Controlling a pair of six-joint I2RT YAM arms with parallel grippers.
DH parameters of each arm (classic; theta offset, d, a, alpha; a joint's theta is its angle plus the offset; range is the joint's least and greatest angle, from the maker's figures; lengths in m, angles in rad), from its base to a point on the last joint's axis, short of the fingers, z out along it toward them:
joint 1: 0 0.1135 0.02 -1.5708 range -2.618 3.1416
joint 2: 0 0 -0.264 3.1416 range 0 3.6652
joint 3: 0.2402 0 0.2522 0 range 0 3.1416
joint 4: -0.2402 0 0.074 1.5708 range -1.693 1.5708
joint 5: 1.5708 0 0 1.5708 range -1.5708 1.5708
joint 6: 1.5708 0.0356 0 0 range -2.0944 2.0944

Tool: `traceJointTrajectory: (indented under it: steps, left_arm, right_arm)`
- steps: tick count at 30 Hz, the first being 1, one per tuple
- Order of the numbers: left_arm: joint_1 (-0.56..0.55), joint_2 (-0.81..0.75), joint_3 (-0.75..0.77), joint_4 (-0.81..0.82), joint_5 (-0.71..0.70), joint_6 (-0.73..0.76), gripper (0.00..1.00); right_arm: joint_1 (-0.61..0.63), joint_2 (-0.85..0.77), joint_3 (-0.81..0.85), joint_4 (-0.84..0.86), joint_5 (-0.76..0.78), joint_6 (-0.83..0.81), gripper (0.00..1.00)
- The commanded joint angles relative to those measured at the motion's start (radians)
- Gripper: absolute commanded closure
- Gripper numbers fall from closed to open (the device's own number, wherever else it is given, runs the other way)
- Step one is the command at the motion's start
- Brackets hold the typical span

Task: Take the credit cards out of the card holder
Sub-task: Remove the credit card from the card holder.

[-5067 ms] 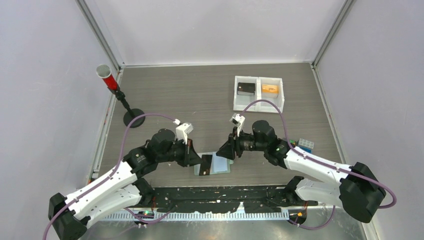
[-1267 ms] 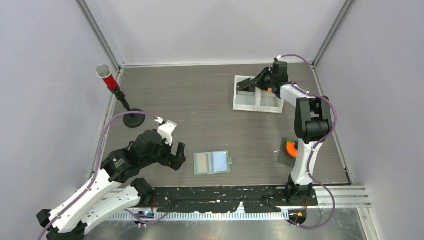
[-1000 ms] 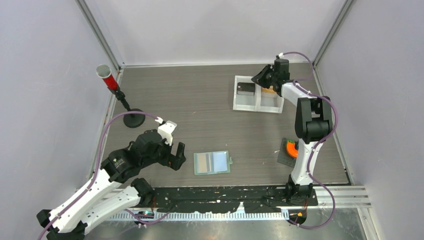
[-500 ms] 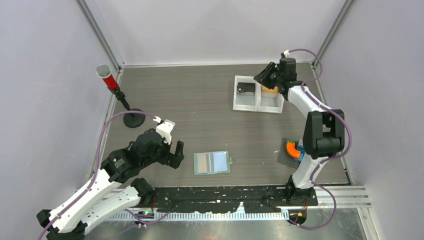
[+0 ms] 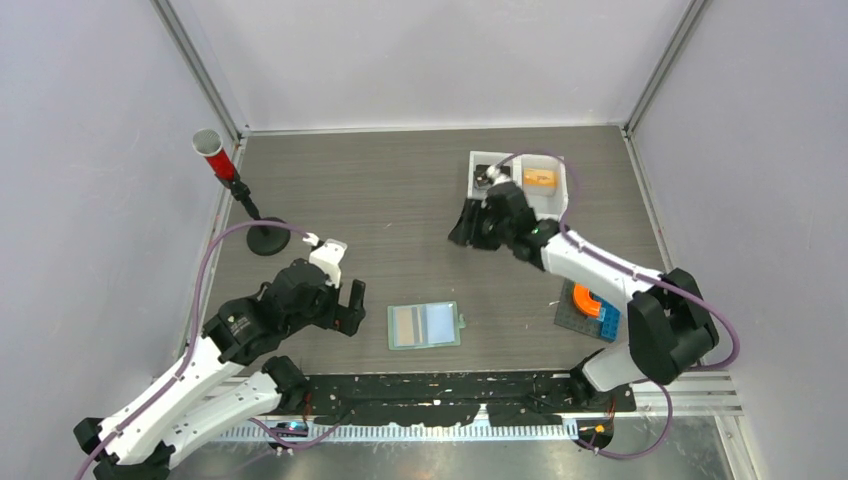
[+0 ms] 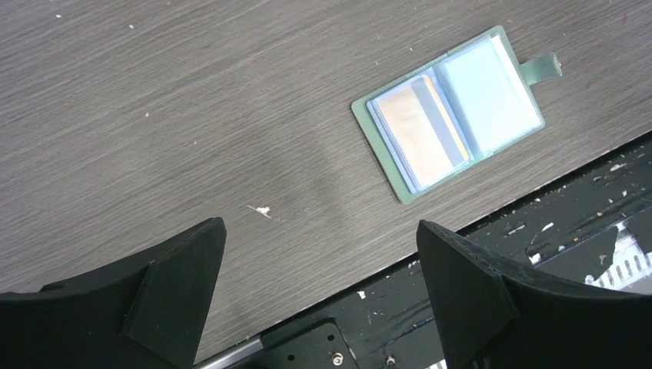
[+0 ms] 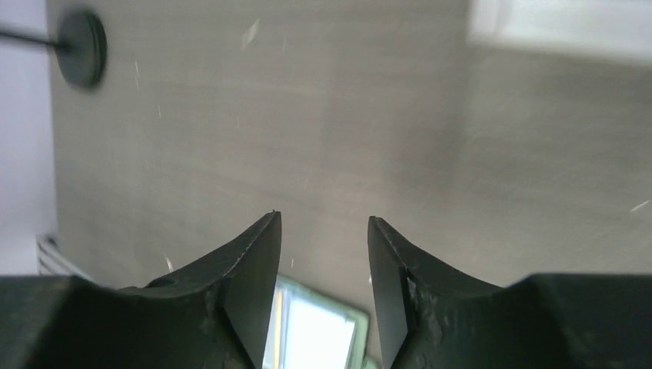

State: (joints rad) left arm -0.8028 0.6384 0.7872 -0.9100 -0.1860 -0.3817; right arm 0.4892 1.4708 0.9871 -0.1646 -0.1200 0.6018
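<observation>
The sage-green card holder (image 5: 424,325) lies open and flat near the table's front edge. An orange-tan credit card (image 6: 419,123) sits in its left pocket, and a light blue face (image 6: 492,96) fills the right pocket. My left gripper (image 5: 350,305) hovers just left of the holder, open wide with nothing between its fingers (image 6: 177,284). My right gripper (image 5: 465,228) hangs over mid-table, behind the holder and pointing toward it, jaws open and empty. In the right wrist view the holder (image 7: 323,338) shows below that gripper (image 7: 323,219).
A white two-part tray (image 5: 545,197) stands at the back right with an orange item (image 5: 540,178) in its right half; its left half is mostly hidden by my right arm. A red cup on a black stand (image 5: 212,150) is at the left. A block plate (image 5: 592,305) lies at the right.
My right arm has swung from the tray at the back right to mid-table, toward the holder, and its jaws have opened. The left arm has drawn back from the holder and opened its jaws.
</observation>
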Motion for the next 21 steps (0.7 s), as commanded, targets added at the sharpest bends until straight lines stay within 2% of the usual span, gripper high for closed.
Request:
traceJointTrajectory:
  steps: [1, 3, 4, 8, 13, 21]
  left_arm:
    - [0.003, -0.037, 0.005, 0.001, -0.084, 0.015, 0.01]
    - [0.004, -0.049, 0.013, -0.022, -0.153, 0.01, 0.01]
    - [0.004, -0.056, 0.015, -0.031, -0.169, 0.008, 0.01]
    - [0.004, -0.11, 0.002, -0.027, -0.178, -0.004, 0.01]
    - [0.004, -0.19, -0.011, -0.02, -0.203, -0.012, 0.01]
    - [0.003, -0.287, -0.037, 0.008, -0.204, -0.008, 0.01]
  right_arm:
    - [0.209, -0.076, -0.117, 0.053, 0.112, 0.084, 0.46]
    - [0.302, -0.073, -0.147, 0.071, 0.166, 0.132, 0.41]
    - [0.333, -0.067, -0.155, 0.08, 0.179, 0.141, 0.35]
    - [0.517, -0.013, -0.123, 0.058, 0.254, 0.179, 0.29]
    - [0.589, 0.071, -0.044, -0.045, 0.352, 0.198, 0.29]
    - [0.664, 0.174, 0.066, -0.158, 0.41, 0.258, 0.28]
